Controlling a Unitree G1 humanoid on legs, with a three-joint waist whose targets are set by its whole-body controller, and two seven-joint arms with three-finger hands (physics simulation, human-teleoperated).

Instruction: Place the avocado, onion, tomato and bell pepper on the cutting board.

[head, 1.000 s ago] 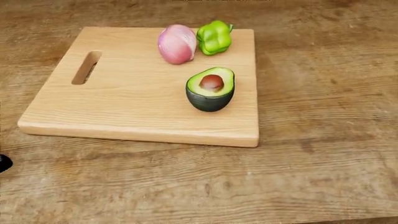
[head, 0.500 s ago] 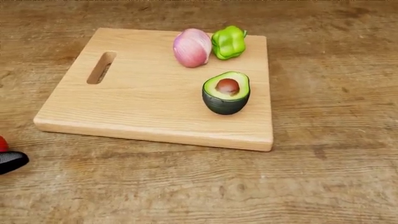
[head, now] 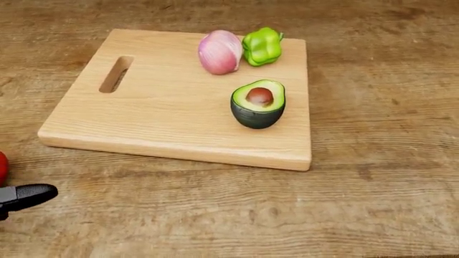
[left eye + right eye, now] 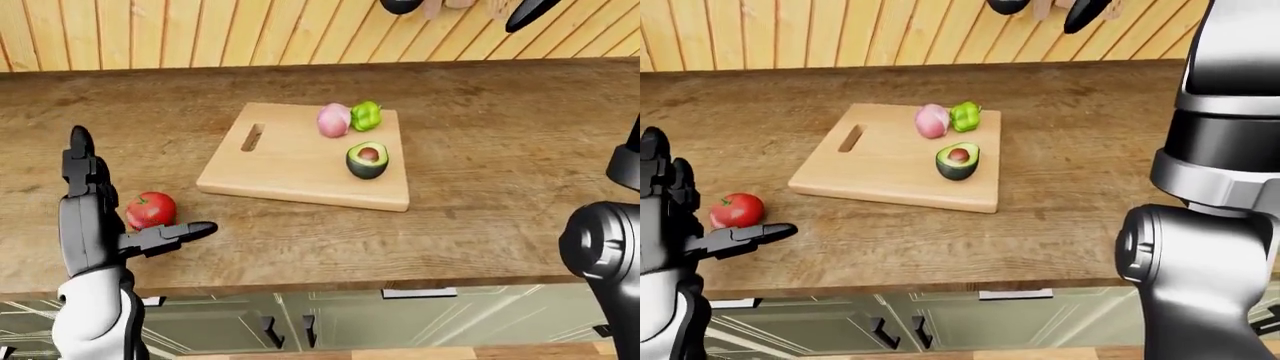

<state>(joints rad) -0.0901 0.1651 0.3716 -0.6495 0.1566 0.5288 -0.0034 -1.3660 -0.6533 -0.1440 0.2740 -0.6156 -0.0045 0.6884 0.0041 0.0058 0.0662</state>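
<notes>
The left hand [image 4: 100, 217] is spread open beside the tomato [image 4: 151, 209], which sits on the wooden surface [image 4: 480, 150] between its raised fingers and outstretched thumb, untouched. Avocado [image 4: 367, 160], onion [image 4: 333, 120] and bell pepper [image 4: 365, 115] lie on the cutting board [image 4: 290, 161]; the right hand is mostly out of sight

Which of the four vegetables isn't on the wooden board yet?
The red tomato. It sits on the counter beside the open left hand, while the onion, bell pepper and avocado all rest on the cutting board.
</notes>
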